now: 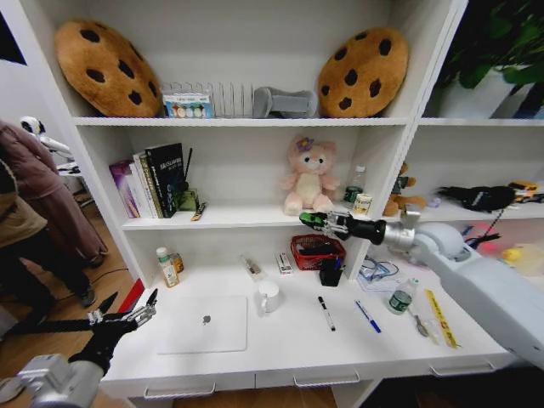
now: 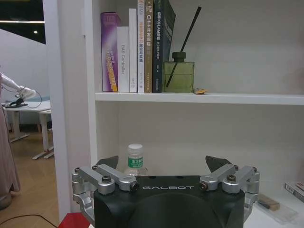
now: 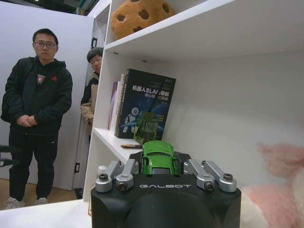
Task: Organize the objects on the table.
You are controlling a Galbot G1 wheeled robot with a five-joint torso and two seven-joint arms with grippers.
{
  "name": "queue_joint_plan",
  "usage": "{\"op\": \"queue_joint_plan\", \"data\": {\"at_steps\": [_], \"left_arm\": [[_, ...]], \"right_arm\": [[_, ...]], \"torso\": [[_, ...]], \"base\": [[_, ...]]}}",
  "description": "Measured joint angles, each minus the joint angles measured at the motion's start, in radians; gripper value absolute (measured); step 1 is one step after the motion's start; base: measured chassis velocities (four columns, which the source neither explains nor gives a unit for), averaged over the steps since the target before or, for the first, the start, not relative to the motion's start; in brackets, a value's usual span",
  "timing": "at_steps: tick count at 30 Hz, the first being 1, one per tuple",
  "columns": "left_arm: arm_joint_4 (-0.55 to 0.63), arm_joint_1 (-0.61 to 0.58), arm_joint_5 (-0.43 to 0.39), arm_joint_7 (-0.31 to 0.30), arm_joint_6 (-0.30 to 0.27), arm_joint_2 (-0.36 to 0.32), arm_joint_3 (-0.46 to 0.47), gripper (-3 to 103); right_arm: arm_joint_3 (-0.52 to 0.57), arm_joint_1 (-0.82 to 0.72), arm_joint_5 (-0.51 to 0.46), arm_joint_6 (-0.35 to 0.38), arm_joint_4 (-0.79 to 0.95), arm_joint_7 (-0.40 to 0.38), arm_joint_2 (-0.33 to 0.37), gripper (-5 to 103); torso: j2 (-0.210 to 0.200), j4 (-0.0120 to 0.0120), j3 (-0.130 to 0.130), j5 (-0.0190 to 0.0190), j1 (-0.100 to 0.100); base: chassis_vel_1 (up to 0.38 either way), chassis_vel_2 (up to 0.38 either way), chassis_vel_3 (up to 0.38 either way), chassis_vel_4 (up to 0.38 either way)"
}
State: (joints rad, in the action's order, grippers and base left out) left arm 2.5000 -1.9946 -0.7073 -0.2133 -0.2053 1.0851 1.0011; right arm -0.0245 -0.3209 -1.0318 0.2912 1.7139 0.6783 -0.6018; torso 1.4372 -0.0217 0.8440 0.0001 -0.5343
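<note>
My right gripper [image 1: 306, 222] is raised level with the middle shelf, above the red mesh basket, and is shut on the tiny green toy car [image 1: 312, 218]. In the right wrist view the car [image 3: 159, 153] sits between the fingers of that gripper [image 3: 159, 167]. On the white table [image 1: 289, 353] lie a closed silver laptop [image 1: 204, 324], a black marker [image 1: 325, 313] and a blue marker [image 1: 368, 316]. My left gripper [image 1: 150, 306] hovers open and holding nothing at the table's left edge; the left wrist view shows its jaws wide apart [image 2: 164, 166].
A red mesh basket [image 1: 317, 251], black pen cup [image 1: 330, 272], white mug [image 1: 269, 297], bottles [image 1: 167, 268] [image 1: 399, 298] and a yellow ruler [image 1: 440, 317] share the table. The pink bear [image 1: 309, 177] and books [image 1: 155, 178] stand on the middle shelf.
</note>
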Motion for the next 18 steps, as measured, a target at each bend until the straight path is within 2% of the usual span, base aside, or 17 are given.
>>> {"op": "queue_joint_plan", "data": {"at_steps": [2, 3, 6, 7, 10, 11, 14, 18], "left_arm": [[0.0, 0.0, 0.0, 0.0, 0.0, 0.0, 0.0, 100], [0.0, 0.0, 0.0, 0.0, 0.0, 0.0, 0.0, 100], [0.0, 0.0, 0.0, 0.0, 0.0, 0.0, 0.0, 100], [0.0, 0.0, 0.0, 0.0, 0.0, 0.0, 0.0, 100], [0.0, 0.0, 0.0, 0.0, 0.0, 0.0, 0.0, 100], [0.0, 0.0, 0.0, 0.0, 0.0, 0.0, 0.0, 100], [0.0, 0.0, 0.0, 0.0, 0.0, 0.0, 0.0, 100], [0.0, 0.0, 0.0, 0.0, 0.0, 0.0, 0.0, 100]], "right_arm": [[-0.088, 0.097, -0.002, 0.02, -0.053, -0.02, -0.048, 36], [-0.088, 0.097, -0.002, 0.02, -0.053, -0.02, -0.048, 36], [-0.228, 0.229, 0.009, 0.035, -0.182, -0.023, -0.155, 36], [-0.228, 0.229, 0.009, 0.035, -0.182, -0.023, -0.155, 36], [-0.332, 0.329, 0.042, 0.035, -0.311, -0.014, -0.258, 36], [-0.332, 0.329, 0.042, 0.035, -0.311, -0.014, -0.258, 36], [-0.404, 0.409, 0.073, 0.033, -0.43, -0.009, -0.343, 36], [-0.447, 0.447, 0.094, 0.028, -0.518, -0.011, -0.397, 36]], "torso": [[0.0, 0.0001, 0.0, -0.001, 0.0], [0.0, 0.0001, 0.0, -0.001, 0.0], [0.0, -0.0003, 0.0, -0.0004, 0.0], [0.0, -0.0003, 0.0, -0.0004, 0.0], [0.0, 0.0004, 0.0, -0.0004, 0.0], [0.0, 0.0004, 0.0, -0.0004, 0.0], [0.0, 0.0004, 0.0, -0.0006, 0.0], [0.0, 0.0001, 0.0, -0.0003, 0.0]], "base": [[0.0, 0.0, 0.0, 0.0], [0.0, 0.0, 0.0, 0.0], [0.0, 0.0, 0.0, 0.0], [0.0, 0.0, 0.0, 0.0], [0.0, 0.0, 0.0, 0.0], [0.0, 0.0, 0.0, 0.0], [0.0, 0.0, 0.0, 0.0], [0.0, 0.0, 0.0, 0.0]]}}
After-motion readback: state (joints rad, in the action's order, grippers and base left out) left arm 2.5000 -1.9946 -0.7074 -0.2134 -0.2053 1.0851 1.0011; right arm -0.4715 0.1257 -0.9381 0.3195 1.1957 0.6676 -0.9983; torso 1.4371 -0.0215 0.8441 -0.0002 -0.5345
